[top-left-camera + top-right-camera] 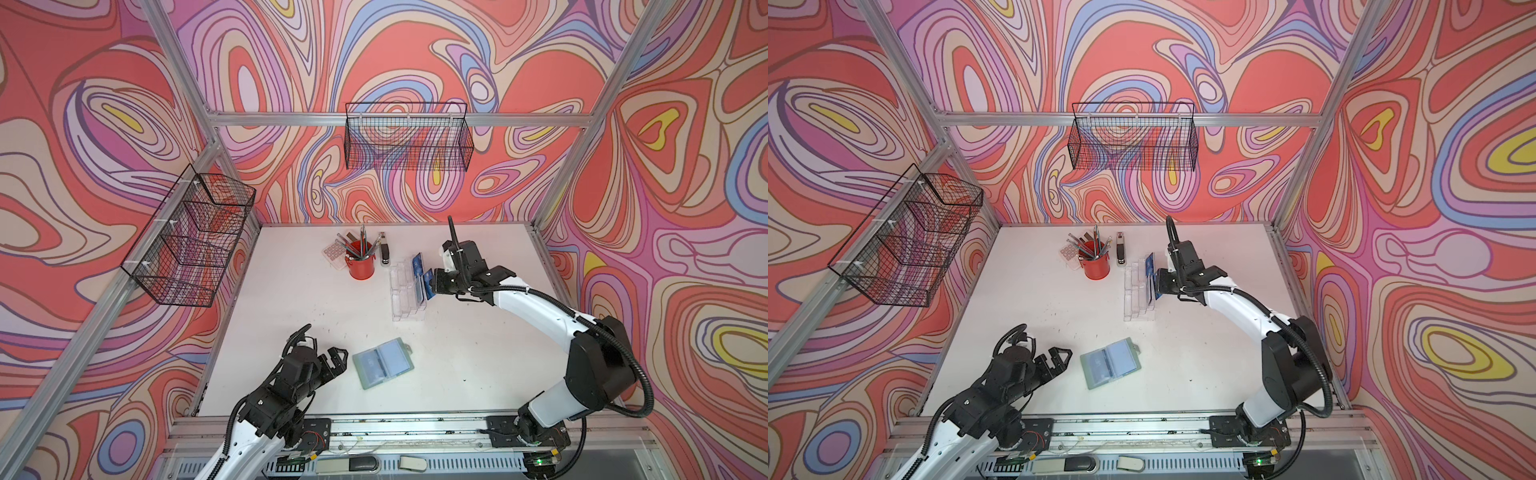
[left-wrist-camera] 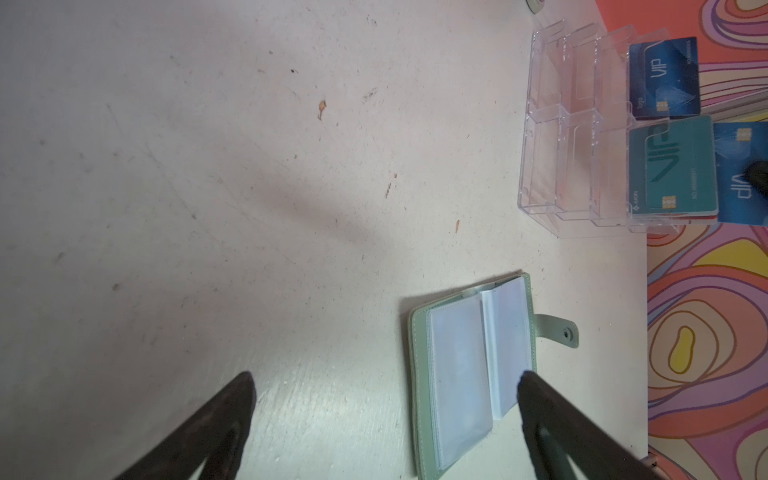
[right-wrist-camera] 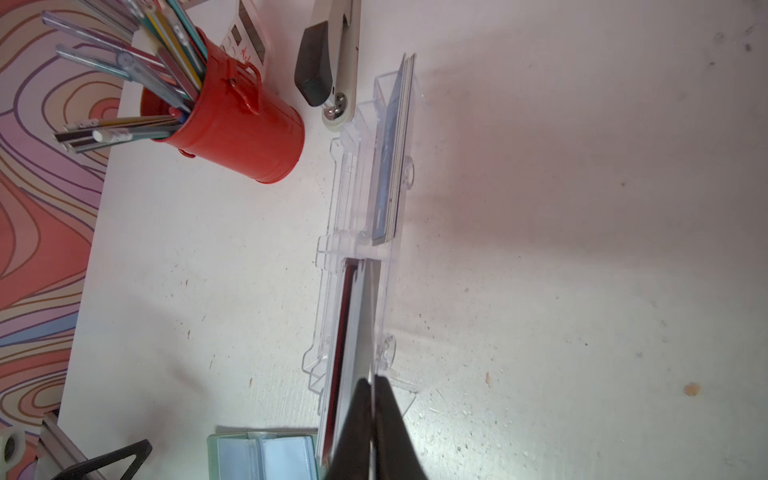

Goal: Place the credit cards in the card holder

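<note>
Table (image 1: 291,324) holds one card holder (image 1: 383,363), one stand (image 1: 405,299); right gripper (image 3: 372,380) pinches one card (image 2: 733,166).

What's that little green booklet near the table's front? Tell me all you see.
The card holder is a sage-green, leather-like booklet lying open and flat on the white table. Clear plastic sleeves face up, no card showing. A snap strap sticks out from one side. The open left gripper sits beside it, apart.

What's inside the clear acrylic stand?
The stand holds a navy card and a teal-fronted stack in back; the right tool pinches a blue card behind that. Other stacked cards are covered.
</note>
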